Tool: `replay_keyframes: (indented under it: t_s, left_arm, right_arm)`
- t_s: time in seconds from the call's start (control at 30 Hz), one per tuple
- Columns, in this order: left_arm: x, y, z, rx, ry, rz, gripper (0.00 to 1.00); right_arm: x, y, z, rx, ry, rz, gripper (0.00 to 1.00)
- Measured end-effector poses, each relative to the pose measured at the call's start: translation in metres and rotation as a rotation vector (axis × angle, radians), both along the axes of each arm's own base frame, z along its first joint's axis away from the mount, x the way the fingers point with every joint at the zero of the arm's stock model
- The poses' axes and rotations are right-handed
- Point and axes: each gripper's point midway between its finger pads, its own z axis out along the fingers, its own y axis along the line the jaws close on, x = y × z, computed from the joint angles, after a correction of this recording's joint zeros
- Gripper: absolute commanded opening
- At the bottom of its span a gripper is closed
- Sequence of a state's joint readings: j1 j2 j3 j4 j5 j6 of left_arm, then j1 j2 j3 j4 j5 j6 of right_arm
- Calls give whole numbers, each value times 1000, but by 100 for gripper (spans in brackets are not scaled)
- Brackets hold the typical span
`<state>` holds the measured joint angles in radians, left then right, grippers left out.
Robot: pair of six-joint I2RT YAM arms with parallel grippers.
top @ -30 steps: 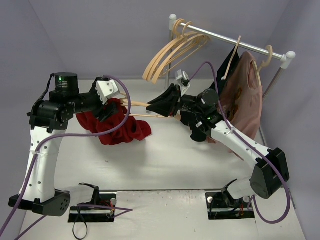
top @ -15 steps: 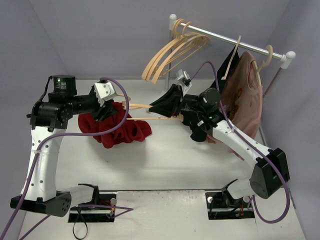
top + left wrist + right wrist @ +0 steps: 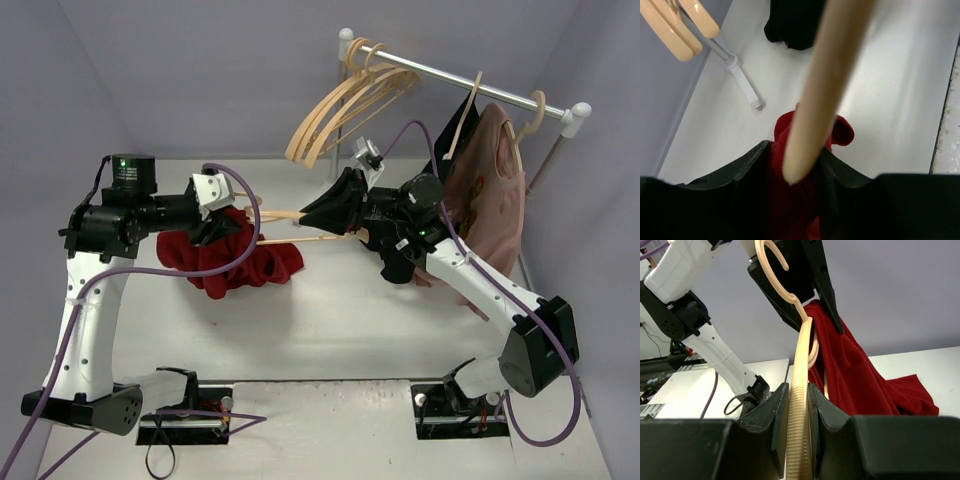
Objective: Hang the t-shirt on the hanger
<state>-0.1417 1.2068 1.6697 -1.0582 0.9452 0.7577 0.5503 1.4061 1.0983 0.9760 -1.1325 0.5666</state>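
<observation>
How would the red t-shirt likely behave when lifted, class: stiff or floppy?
Probably floppy: the t-shirt hangs in folds from the left pincer and pools crumpled on the table. Likely light: one pinch should hold it up. It may slide on the smooth wooden hanger.

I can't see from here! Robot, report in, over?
Left gripper closing on t-shirt, one edge raised. Right gripper shut on hanger, tip at the cloth. Spare hangers behind, out of the way.

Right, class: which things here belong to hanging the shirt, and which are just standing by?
In the job: t-shirt, between left gripper's closing fingers; hanger, gripped by right gripper.
Standing by: spare hangers, rail, black garment, pink printed shirt.
</observation>
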Motion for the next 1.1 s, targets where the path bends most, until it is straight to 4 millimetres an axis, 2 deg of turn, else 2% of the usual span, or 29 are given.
replay_keyframes:
  t_s: [0.17, 0.27, 0.37, 0.43, 0.5, 0.63, 0.73, 0.8, 0.87, 0.97, 1.03, 1.1]
  left_arm:
    - [-4, -5, 1, -22, -3, -43, 36]
    - [-5, -7, -1, -24, -3, -55, 22]
    - [-6, -8, -1, -24, -11, -70, 3]
    - [-11, -9, -3, -29, -1, -93, 0]
    - [-13, -11, -4, -34, 4, -107, 0]
    - [-14, -11, -4, -29, -6, -116, 0]
    - [-13, -10, -6, -21, -10, -114, 0]
    - [-12, -9, -7, -17, -9, -110, 0]
    - [-11, -8, -8, -12, -8, -101, 0]
    - [-9, -6, -12, -4, 5, -88, 0]
    - [-7, -5, -17, -1, 29, -76, 0]
    - [-3, -5, -22, -5, 64, -53, 0]
  right_arm:
    - [0, 1, 7, 5, -5, 14, 0]
    - [1, 2, 4, -3, 6, 23, 0]
    - [2, 1, 2, -10, 12, 33, 0]
    - [1, 1, 3, -11, 4, 39, 0]
    - [0, -1, 3, -15, -7, 50, 8]
    - [6, -2, 3, -11, -22, 23, 45]
    - [26, -8, 5, -4, -21, -71, 62]
    - [45, -19, 3, -17, 1, -162, 73]
    - [65, -35, 2, -32, 18, -264, 80]
    - [90, -67, 5, -52, 28, -453, 83]
    - [100, -89, 11, -61, 20, -580, 83]
    - [100, -105, 19, -56, 10, -678, 81]
